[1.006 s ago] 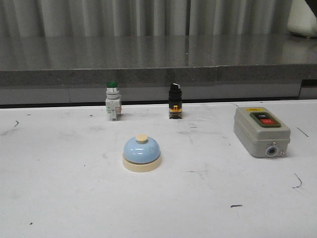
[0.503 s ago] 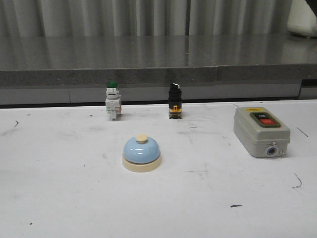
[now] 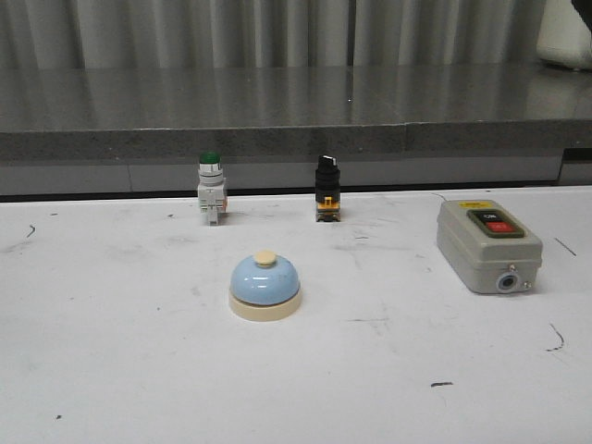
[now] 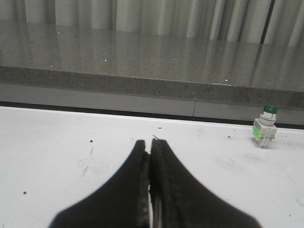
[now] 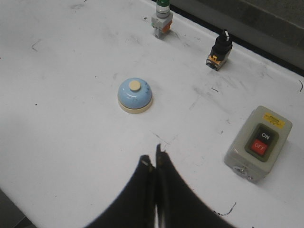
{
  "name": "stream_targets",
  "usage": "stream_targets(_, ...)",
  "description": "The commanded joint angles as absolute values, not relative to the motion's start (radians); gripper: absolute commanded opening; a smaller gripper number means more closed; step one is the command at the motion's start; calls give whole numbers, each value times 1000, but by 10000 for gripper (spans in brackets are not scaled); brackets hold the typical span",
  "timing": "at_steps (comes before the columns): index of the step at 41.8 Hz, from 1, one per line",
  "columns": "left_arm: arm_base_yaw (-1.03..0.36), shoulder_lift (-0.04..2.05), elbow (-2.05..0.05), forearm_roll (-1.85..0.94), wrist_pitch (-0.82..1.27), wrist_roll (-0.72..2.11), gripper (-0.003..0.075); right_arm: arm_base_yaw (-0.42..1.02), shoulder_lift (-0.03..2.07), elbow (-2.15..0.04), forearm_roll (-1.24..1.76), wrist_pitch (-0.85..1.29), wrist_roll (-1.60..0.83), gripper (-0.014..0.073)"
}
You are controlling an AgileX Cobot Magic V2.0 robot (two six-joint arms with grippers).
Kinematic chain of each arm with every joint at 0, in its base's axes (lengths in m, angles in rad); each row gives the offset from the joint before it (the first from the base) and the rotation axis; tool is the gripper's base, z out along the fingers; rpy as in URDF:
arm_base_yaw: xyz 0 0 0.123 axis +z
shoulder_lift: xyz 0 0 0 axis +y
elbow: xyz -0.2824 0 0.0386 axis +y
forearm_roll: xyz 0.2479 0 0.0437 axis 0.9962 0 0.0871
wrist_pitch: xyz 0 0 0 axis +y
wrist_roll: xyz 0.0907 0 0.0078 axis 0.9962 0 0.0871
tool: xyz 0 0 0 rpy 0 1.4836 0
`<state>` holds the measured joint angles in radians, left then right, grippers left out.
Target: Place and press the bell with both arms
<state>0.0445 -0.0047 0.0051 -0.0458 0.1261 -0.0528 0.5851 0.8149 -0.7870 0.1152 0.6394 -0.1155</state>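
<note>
The pale-blue bell (image 3: 265, 287) with a cream base and cream top button stands upright on the white table, a little left of the middle. It also shows in the right wrist view (image 5: 135, 95), well beyond my right gripper (image 5: 154, 157), which is shut and empty. My left gripper (image 4: 150, 142) is shut and empty over bare table; the bell is out of the left wrist view. Only a dark sliver of an arm shows in the front view, at the top right corner.
A green-capped push button (image 3: 210, 188) and a black selector switch (image 3: 326, 189) stand at the table's back edge. A grey switch box (image 3: 487, 244) with ON and OFF buttons lies at the right. A grey ledge (image 3: 296, 139) runs behind the table.
</note>
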Motion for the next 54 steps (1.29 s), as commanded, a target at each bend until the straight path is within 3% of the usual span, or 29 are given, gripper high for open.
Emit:
stream_targets(1, 42, -23, 30, -55, 51, -61, -20, 578, 808, -809, 113, 580, -117, -68)
stream_targets(24, 42, -23, 30, -55, 51, -61, -20, 578, 808, -807, 100, 568, -117, -68)
stream_targets(30, 42, -23, 30, -55, 51, -61, -20, 510, 749, -775, 32, 504, -118, -68)
stream_targets(40, 42, -23, 30, -55, 51, -61, -20, 256, 498, -509, 34, 173, -118, -68)
stream_targets(54, 42, -23, 30, -55, 51, -61, -20, 101, 77, -111, 34, -76, -118, -68)
